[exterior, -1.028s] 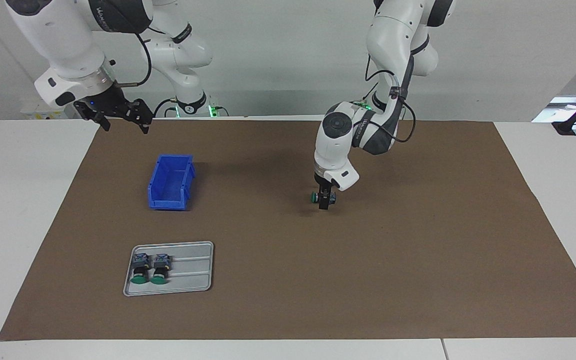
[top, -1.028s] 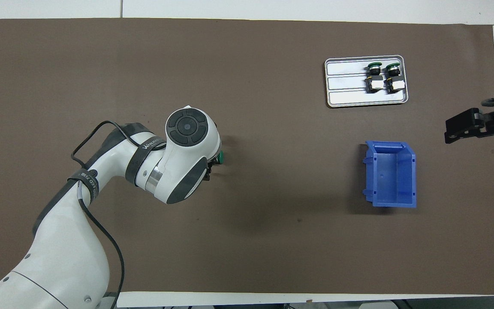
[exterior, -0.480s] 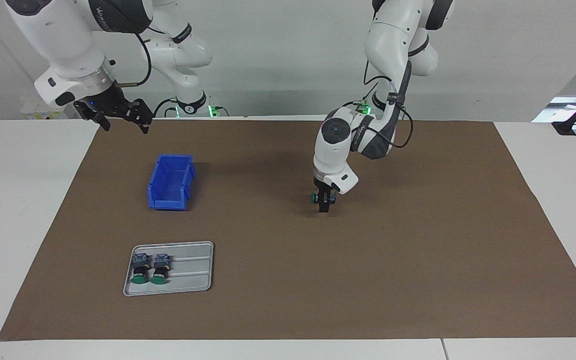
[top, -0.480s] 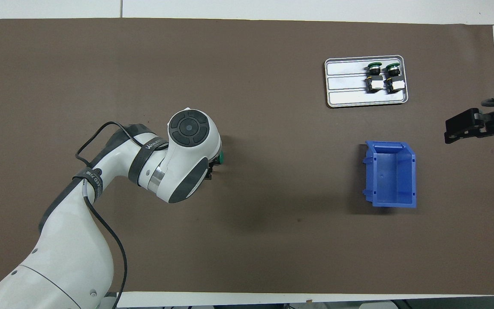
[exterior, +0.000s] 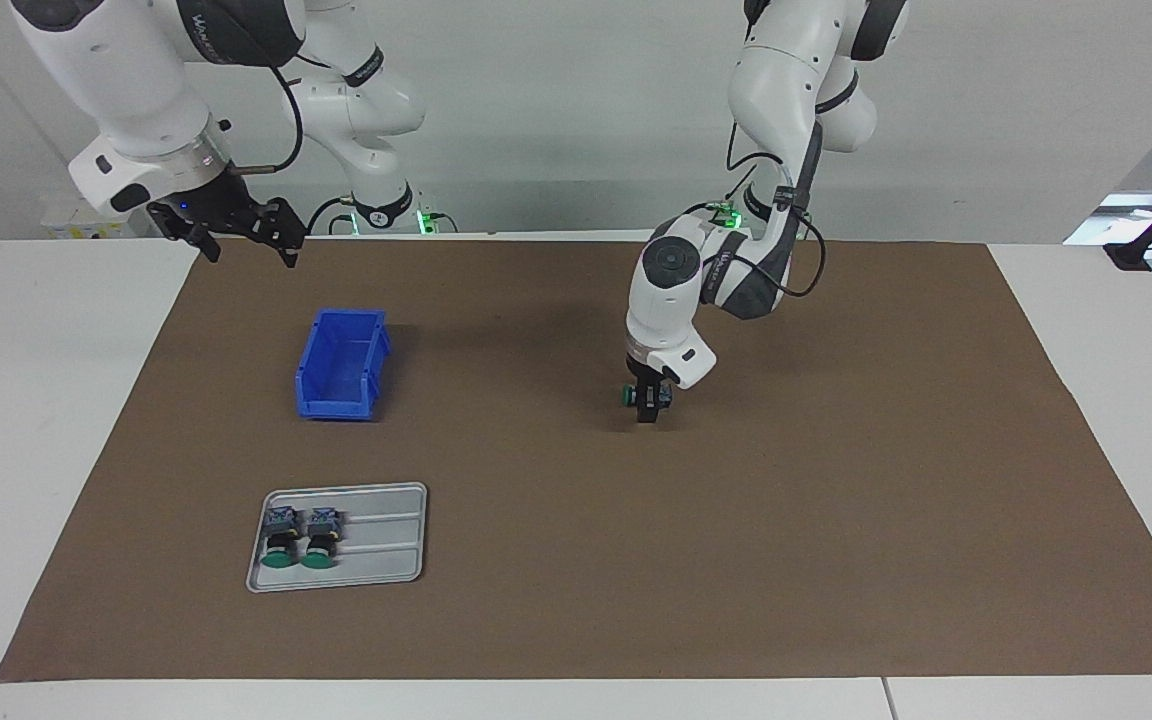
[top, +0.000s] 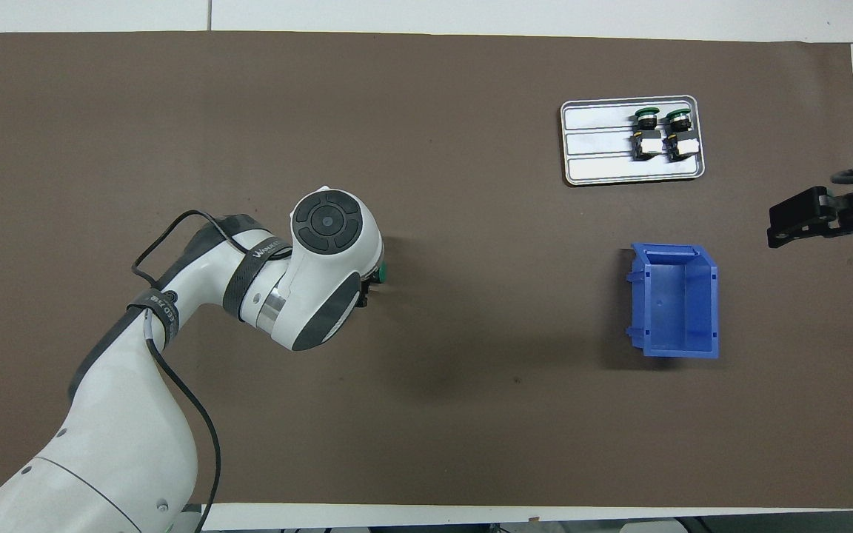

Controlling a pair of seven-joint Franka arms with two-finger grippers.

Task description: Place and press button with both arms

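Note:
My left gripper (exterior: 648, 408) is closing on a button (exterior: 630, 394) turned sideways, low over the middle of the brown mat (exterior: 836, 500). The button's green cap points toward the right arm's end. In the overhead view only that green cap (top: 379, 272) shows past the left wrist, which hides most of the gripper (top: 362, 298). I cannot tell whether the button touches the mat. Two more buttons (exterior: 300, 540) lie side by side in a grey tray (exterior: 386, 572). My right gripper (exterior: 244, 240) waits open and empty, raised near the mat's corner by the right arm's base.
A blue plastic bin (exterior: 341, 365) stands open on the mat between the tray and the right arm's base; it also shows in the overhead view (top: 674, 300), nearer to the robots than the tray (top: 597, 166). White table (exterior: 36, 400) borders the mat.
The left arm's wrist has shifted slightly and the gripper has sunk a little toward the mat. The right arm has not moved.

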